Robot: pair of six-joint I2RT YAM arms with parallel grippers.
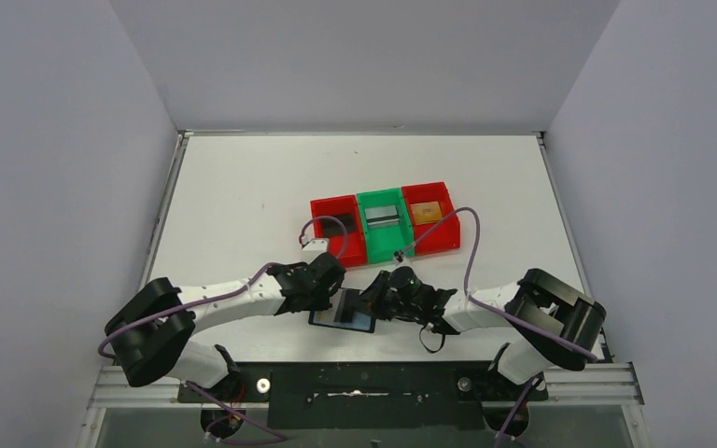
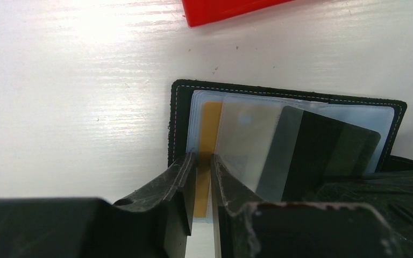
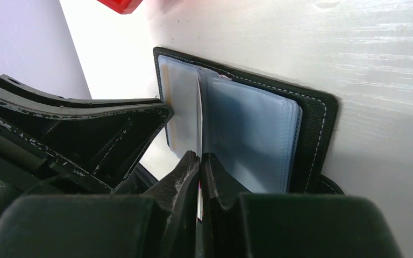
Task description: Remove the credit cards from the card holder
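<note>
Left hand [image 2: 203, 159] pinching gold card [image 2: 211, 122], open card holder [image 2: 279, 92] on table [image 2: 75, 107], black card [image 2: 322, 150] sleeved, red bin [image 2: 220, 8] corner

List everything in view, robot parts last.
table: one, white, under everything
bins: three, red-green-red, mid-table row
black card: one, black, left red bin
striped card: one, silver-grey, green bin
binned gold card: one, gold, right red bin
card holder: one, black, open at near edge
sleeved gold card: one, gold, holder pocket
dark card: one, black, holder pocket
left hand: one, black, shut on sleeved gold card
right hand: one, black, shut on dark card
</note>
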